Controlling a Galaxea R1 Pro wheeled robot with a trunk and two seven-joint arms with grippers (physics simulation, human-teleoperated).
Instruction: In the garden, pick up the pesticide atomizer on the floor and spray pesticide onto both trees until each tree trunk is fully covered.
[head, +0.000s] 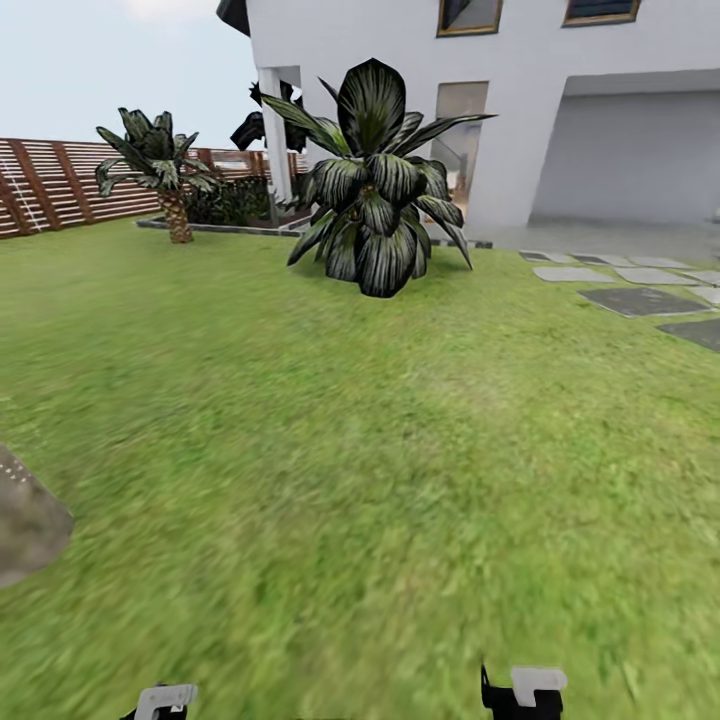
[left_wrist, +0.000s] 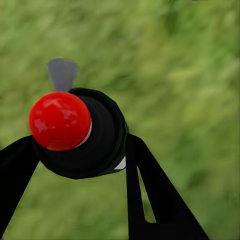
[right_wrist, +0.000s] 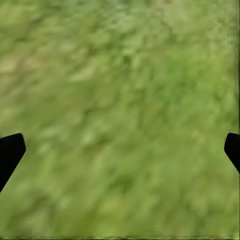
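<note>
Atomizer (left_wrist: 82, 132) gripped between the left gripper's (left_wrist: 80, 165) two dark fingers, carried over the lawn.

Seen from the left wrist, those fingers close on a black body with a red knob and a small grey nozzle, grass (left_wrist: 190, 75) blurred beneath; it is probably held low and clear of the ground for travel, not yet aimed. From the head, both wrists barely show at the bottom edge, and a broad-leaved dark plant (head: 375, 180) stands ahead: a short palm (head: 165, 170) and slatted fence (head: 60, 185) lie left of the plant, grey paving stones (head: 640, 300) right of it, a white house (head: 560, 110) behind it. A thick mottled trunk appears. Right of all this, the right gripper (right_wrist: 120, 150) is spread wide and empty over grass.
</note>
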